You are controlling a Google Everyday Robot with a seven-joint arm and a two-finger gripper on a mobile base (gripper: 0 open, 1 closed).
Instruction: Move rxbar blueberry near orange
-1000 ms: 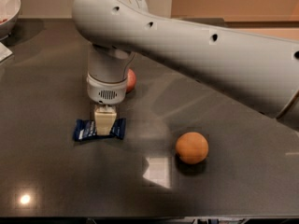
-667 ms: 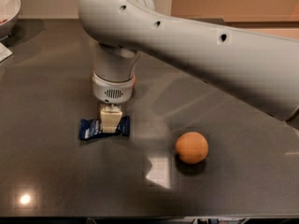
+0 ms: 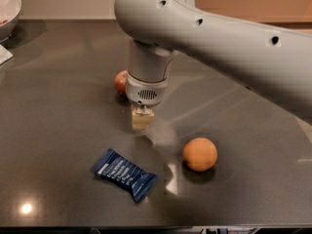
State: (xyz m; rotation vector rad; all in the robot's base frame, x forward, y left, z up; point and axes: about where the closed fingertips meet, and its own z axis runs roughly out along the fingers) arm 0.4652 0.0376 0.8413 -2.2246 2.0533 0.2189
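Note:
The rxbar blueberry [image 3: 124, 173], a flat dark blue wrapper with white lettering, lies at a slant on the dark table near the front. The orange [image 3: 200, 154] sits to its right with a small gap between them. My gripper [image 3: 142, 121] hangs from the big white arm above the table, behind both and apart from them. It holds nothing.
A red-yellow apple [image 3: 120, 82] sits behind the gripper, partly hidden by the wrist. A white bowl [image 3: 9, 9] stands at the back left corner. The table's front edge [image 3: 156, 225] runs close below the bar. The arm [image 3: 229, 38] spans the right side.
The gripper was down on the bar further left. The bar now lies free, nearer the front and the orange and turned, and the gripper has lifted and moved right.

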